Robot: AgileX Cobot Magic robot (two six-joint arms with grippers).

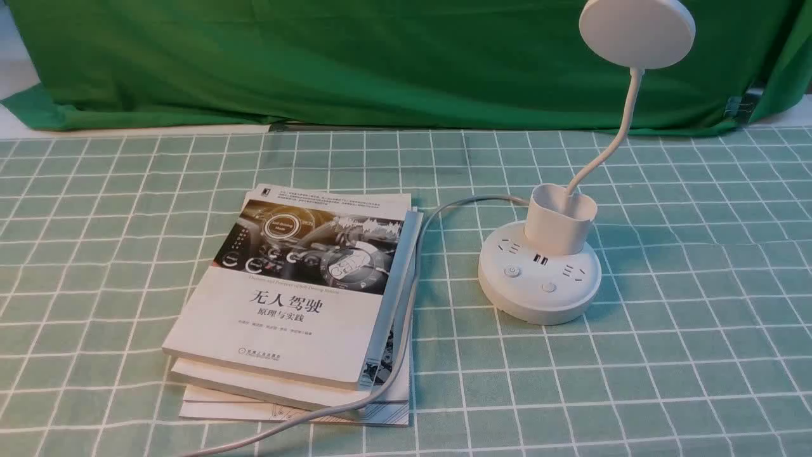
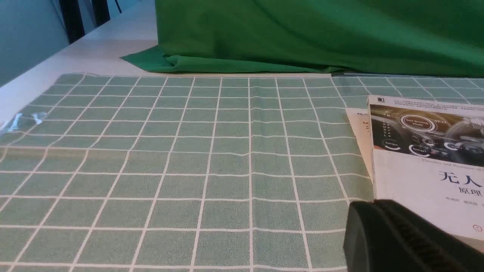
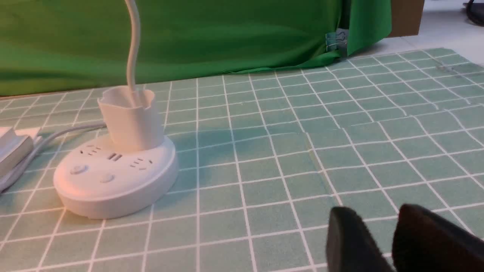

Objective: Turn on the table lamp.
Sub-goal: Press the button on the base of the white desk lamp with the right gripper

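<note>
The white table lamp stands on the checked cloth at the right of the front view, and its disc head [image 1: 636,32] looks unlit. A thin gooseneck [image 1: 618,136] rises from the cup-shaped holder [image 1: 560,219] on the round base [image 1: 539,298]. Two buttons [image 1: 512,271] [image 1: 549,287] sit on the base's near side. Neither gripper shows in the front view. In the right wrist view my right gripper [image 3: 376,211] stands slightly open and empty, well away from the base [image 3: 113,189]. My left gripper [image 2: 372,206] is shut and empty beside the books.
A stack of books [image 1: 298,298] lies left of the lamp, also seen in the left wrist view as books [image 2: 427,158]. The lamp's grey cord [image 1: 406,317] runs along the books' right edge toward the front. A green backdrop cloth [image 1: 380,63] hangs behind the table.
</note>
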